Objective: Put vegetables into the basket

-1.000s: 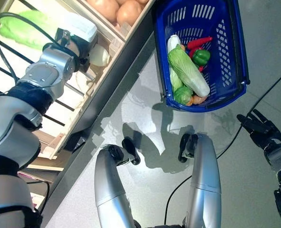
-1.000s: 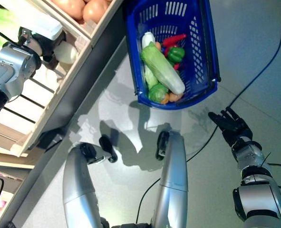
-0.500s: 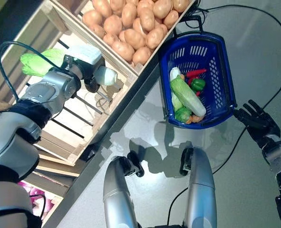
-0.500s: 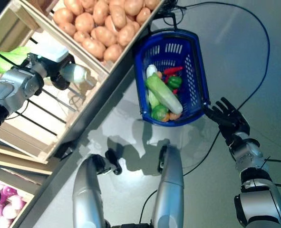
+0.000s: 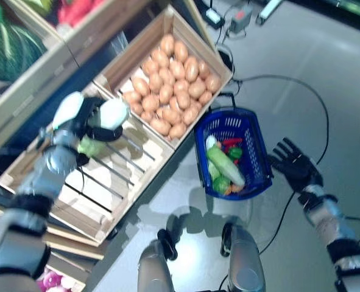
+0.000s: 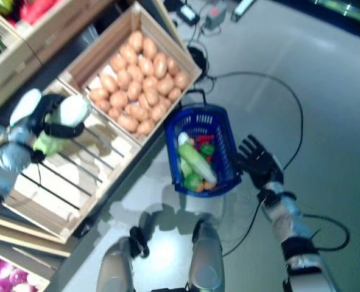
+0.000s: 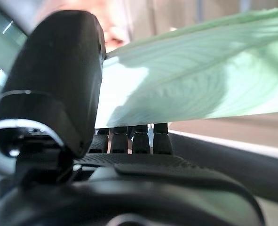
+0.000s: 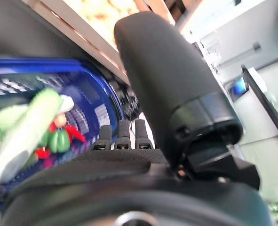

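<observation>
My left hand (image 5: 96, 126) is shut on a pale green leafy cabbage with a white base (image 5: 93, 145). It holds the cabbage above a slatted wooden crate (image 5: 116, 176) of the stand. In the left wrist view the cabbage's leaf (image 7: 195, 75) lies across the fingers (image 7: 129, 141). The blue basket (image 5: 256, 137) stands on the floor by the stand. In it lie a long cabbage (image 5: 226, 166), a red pepper (image 5: 231, 142) and a green pepper (image 5: 234, 153). My right hand (image 5: 293, 165) is open, just right of the basket's rim. The basket (image 8: 21, 70) also shows in the right wrist view.
The wooden stand (image 5: 180, 24) with its crates fills the left and the back. A power block (image 5: 239, 21) and cables lie on the grey floor (image 5: 326, 85) behind the basket.
The whole picture has shifted and drawn back, so the camera moved. My left hand keeps the cabbage and has come up off the crate. My right hand has risen and moved forward beside the basket.
</observation>
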Motion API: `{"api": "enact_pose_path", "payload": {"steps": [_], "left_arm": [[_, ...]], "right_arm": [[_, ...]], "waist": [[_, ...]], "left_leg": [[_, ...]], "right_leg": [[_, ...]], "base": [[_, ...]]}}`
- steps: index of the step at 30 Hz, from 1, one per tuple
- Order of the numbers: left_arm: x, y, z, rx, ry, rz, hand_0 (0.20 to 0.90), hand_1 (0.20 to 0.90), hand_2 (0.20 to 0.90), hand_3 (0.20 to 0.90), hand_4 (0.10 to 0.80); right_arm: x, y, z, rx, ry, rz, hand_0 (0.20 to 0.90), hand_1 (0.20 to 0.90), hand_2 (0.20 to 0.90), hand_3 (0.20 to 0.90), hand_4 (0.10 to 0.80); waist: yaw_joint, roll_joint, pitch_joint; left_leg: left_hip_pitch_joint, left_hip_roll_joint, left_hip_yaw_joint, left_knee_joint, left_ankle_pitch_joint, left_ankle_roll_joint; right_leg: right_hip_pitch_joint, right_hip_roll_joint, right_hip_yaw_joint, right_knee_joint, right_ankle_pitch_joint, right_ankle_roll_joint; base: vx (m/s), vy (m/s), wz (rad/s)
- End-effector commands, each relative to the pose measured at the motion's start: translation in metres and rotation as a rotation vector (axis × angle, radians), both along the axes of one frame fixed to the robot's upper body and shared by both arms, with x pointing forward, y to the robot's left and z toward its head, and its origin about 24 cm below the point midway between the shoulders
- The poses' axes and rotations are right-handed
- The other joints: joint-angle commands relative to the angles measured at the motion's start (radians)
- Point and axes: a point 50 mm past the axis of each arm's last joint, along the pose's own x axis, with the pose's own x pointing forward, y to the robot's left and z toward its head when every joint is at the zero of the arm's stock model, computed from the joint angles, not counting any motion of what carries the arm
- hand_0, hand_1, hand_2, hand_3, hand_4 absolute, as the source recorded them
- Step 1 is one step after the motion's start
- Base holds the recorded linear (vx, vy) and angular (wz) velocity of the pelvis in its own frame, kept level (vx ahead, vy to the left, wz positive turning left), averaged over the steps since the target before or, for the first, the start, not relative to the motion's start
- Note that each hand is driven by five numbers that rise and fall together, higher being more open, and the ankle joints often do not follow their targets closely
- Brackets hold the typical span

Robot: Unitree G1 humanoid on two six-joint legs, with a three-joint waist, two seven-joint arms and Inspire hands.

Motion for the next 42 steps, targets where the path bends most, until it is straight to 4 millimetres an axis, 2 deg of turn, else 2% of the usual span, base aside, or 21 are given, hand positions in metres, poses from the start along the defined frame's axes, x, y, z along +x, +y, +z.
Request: {"api": "enact_pose_path", "payload": {"steps": [1, 6, 9, 12, 15, 23, 29, 32, 42], "left_arm": [[-0.016, -0.022, 0.014, -0.186, -0.213, -0.137, 0.300, 0.300, 0.300, 0.300, 0.400], [-0.031, -0.044, 0.004, -0.308, -0.191, -0.297, 0.300, 0.300, 0.300, 0.300, 0.400], [-0.039, -0.058, 0.001, -0.447, -0.201, -0.395, 0.300, 0.300, 0.300, 0.300, 0.400], [-0.047, -0.070, -0.006, -0.540, -0.209, -0.436, 0.300, 0.300, 0.300, 0.300, 0.400], [-0.054, -0.092, -0.013, -0.592, -0.207, -0.511, 0.300, 0.300, 0.300, 0.300, 0.400], [-0.050, -0.126, 0.002, -0.634, -0.211, -0.697, 0.300, 0.300, 0.300, 0.300, 0.400], [-0.052, -0.139, 0.005, -0.617, -0.191, -0.761, 0.300, 0.300, 0.300, 0.300, 0.400], [-0.051, -0.144, 0.006, -0.611, -0.166, -0.792, 0.300, 0.300, 0.300, 0.300, 0.400], [-0.051, -0.164, 0.005, -0.680, -0.110, -0.919, 0.300, 0.300, 0.300, 0.300, 0.400]], "right_arm": [[0.002, 0.017, 0.024, -0.192, -0.153, 0.043, 0.900, 0.900, 0.900, 0.900, 0.800], [0.005, 0.044, 0.045, -0.294, -0.248, 0.202, 0.900, 0.900, 0.900, 0.900, 0.800], [0.003, 0.057, 0.052, -0.279, -0.289, 0.261, 0.900, 0.900, 0.900, 0.900, 0.800], [0.000, 0.069, 0.050, -0.219, -0.282, 0.293, 0.900, 0.900, 0.900, 0.900, 0.800], [-0.005, 0.084, 0.044, -0.185, -0.246, 0.324, 0.900, 0.900, 0.900, 0.900, 0.800], [-0.016, 0.119, 0.025, -0.083, -0.122, 0.599, 0.900, 0.900, 0.900, 0.900, 0.800], [-0.025, 0.140, 0.017, 0.015, -0.065, 0.745, 0.900, 0.900, 0.900, 0.900, 0.800], [-0.025, 0.143, 0.015, 0.000, -0.052, 0.802, 0.900, 0.900, 0.900, 0.900, 0.800], [-0.024, 0.162, 0.015, 0.154, -0.043, 0.880, 0.900, 0.900, 0.900, 0.900, 0.800]], "waist": [[0.021, -0.017, -0.206], [0.035, -0.013, -0.262], [0.045, -0.013, -0.279], [0.051, -0.016, -0.290], [0.051, -0.023, -0.293], [0.052, -0.034, -0.285], [0.065, -0.039, -0.284], [0.070, -0.040, -0.282], [0.077, -0.045, -0.287]], "left_leg": [[0.124, -0.081, 0.010, -0.152, 0.007, 0.054], [0.226, -0.107, -0.013, -0.364, 0.092, 0.032], [0.246, -0.107, -0.023, -0.396, 0.098, 0.027], [0.250, -0.105, -0.029, -0.396, 0.088, 0.026], [0.261, -0.107, -0.037, -0.396, 0.080, 0.034], [0.284, -0.105, -0.053, -0.396, 0.069, 0.042], [0.292, -0.105, -0.062, -0.396, 0.067, 0.038], [0.296, -0.104, -0.063, -0.396, 0.066, 0.037], [0.310, -0.100, -0.063, -0.396, 0.064, 0.033]], "right_leg": [[0.217, 0.021, -0.058, -0.391, 0.205, 0.002], [0.316, 0.048, -0.073, -0.570, 0.297, 0.034], [0.335, 0.057, -0.081, -0.598, 0.312, 0.040], [0.334, 0.059, -0.084, -0.598, 0.311, 0.042], [0.343, 0.070, -0.066, -0.598, 0.310, 0.033], [0.370, 0.074, -0.066, -0.598, 0.303, 0.031], [0.383, 0.075, -0.078, -0.598, 0.301, 0.034], [0.390, 0.075, -0.084, -0.598, 0.300, 0.035], [0.401, 0.078, -0.081, -0.598, 0.300, 0.034]], "base": [[0.173, -0.072, 0.16], [0.064, -0.041, 0.12], [0.022, -0.025, 0.09], [0.012, -0.023, 0.05], [0.023, -0.026, 0.11], [0.043, -0.042, 0.14], [0.012, -0.036, 0.05], [-0.013, -0.003, 0.12], [0.001, -0.001, 0.02]]}}
